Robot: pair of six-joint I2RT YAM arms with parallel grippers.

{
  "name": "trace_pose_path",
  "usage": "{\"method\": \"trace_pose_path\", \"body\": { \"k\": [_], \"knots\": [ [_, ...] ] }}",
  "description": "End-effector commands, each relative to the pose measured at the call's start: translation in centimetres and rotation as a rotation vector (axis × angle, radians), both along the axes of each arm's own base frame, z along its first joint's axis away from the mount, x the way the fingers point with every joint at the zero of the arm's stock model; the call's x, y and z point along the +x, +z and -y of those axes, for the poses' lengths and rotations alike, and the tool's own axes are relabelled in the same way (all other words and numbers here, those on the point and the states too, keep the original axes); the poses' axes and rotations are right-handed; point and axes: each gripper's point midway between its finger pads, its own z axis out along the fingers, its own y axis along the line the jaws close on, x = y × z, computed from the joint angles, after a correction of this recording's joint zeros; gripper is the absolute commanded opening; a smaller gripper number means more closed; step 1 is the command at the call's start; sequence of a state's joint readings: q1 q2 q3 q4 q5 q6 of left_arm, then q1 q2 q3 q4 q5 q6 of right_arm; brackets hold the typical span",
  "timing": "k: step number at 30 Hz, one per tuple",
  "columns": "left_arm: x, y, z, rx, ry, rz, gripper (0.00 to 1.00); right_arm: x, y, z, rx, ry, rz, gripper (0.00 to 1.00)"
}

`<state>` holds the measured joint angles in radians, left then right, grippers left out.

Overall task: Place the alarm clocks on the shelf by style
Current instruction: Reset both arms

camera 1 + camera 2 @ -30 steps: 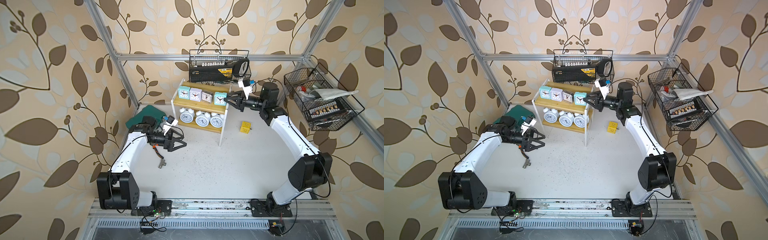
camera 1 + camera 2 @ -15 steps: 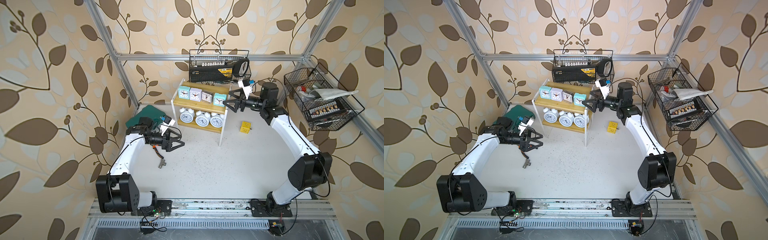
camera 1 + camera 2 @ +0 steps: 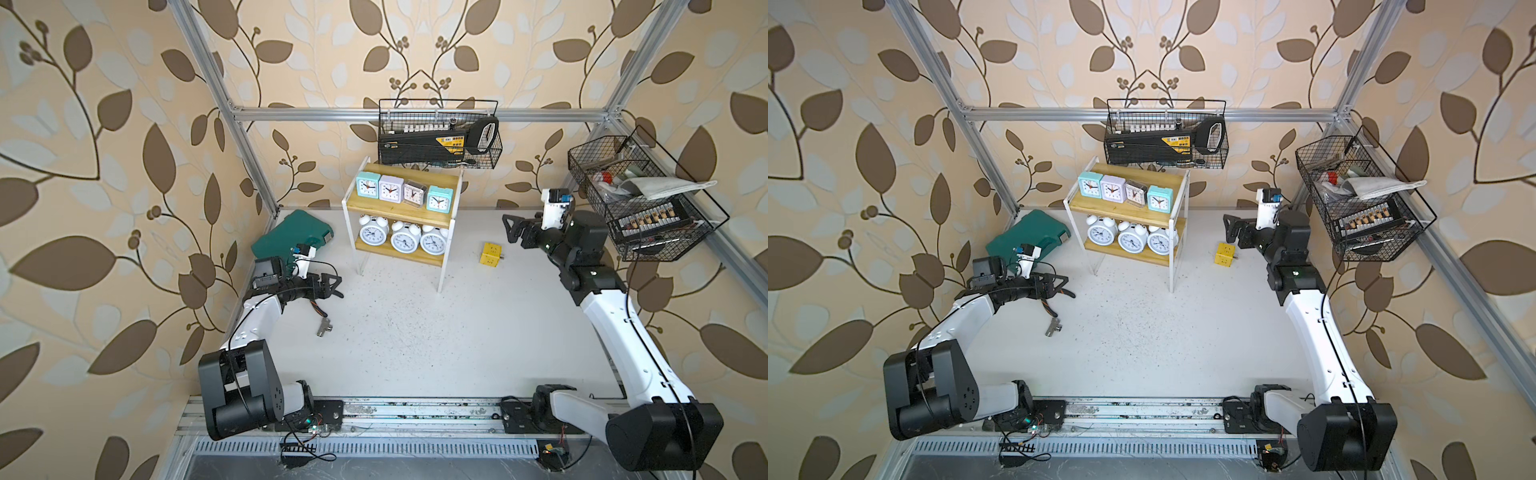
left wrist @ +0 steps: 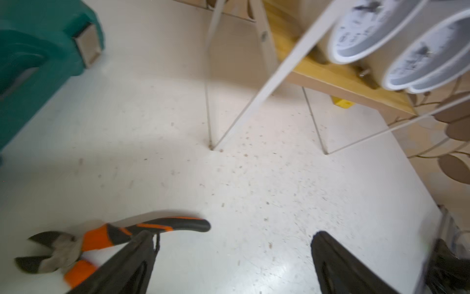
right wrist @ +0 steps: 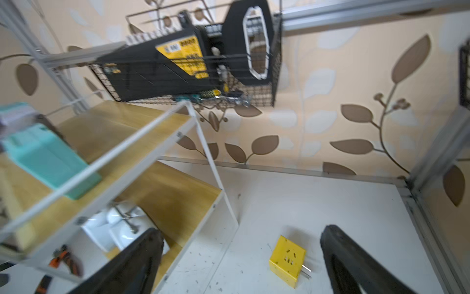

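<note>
My left hand [image 3: 334, 286] hangs low over the desk [image 3: 415, 332], jaws wide and empty, pointing toward the shelf [image 3: 399, 210], which stands to its right and further back. The four square clocks [image 3: 390, 189] line the upper board. The three round clocks [image 3: 405, 237] line the lower board. My right hand [image 3: 509, 230], wide and empty, stands clear of the shelf's right side, pointing toward it. Judgement: no clock remains off the shelf, so neither arm has a target.

Wide passage over bare white tabletop [image 3: 457, 332] before two-tier yellow-wood shelf with white frame [image 3: 432, 176]. In the way: orange-handled pliers [image 4: 152, 226], small metal fitting [image 3: 325, 329], teal plastic case [image 3: 286, 237] leftward; small yellow cube [image 3: 490, 254] rightward. Black wire basket [image 3: 440, 133] close above shelf's rear.
</note>
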<state>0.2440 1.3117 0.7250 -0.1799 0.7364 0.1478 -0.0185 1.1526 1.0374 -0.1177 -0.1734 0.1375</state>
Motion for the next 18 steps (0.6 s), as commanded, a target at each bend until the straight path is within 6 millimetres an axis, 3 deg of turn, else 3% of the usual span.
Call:
{"method": "trace_pose_path", "body": {
  "k": [1,5,9,12,18],
  "knots": [
    [3.2,-0.2,-3.6,0.091,0.178,0.112,0.99,-0.7,-6.9,3.9,-0.017,-0.22,-0.096,0.99],
    [3.2,-2.2,-4.2,0.115,0.219,0.166,0.99,-1.7,-12.8,4.3,-0.059,-0.228,-0.105,0.99],
    [3.2,-2.6,-4.4,0.11,0.244,0.208,0.99,-2.6,-16.9,5.8,-0.078,-0.297,-0.127,0.99],
    [3.3,-2.3,-4.4,0.1,0.259,0.252,0.99,-2.6,-18.5,6.3,-0.09,-0.311,-0.119,0.99],
    [3.4,-3.1,-4.8,0.107,0.3,0.305,0.99,-2.5,-19.9,6.6,-0.106,-0.329,-0.033,0.99]
  ]
}}
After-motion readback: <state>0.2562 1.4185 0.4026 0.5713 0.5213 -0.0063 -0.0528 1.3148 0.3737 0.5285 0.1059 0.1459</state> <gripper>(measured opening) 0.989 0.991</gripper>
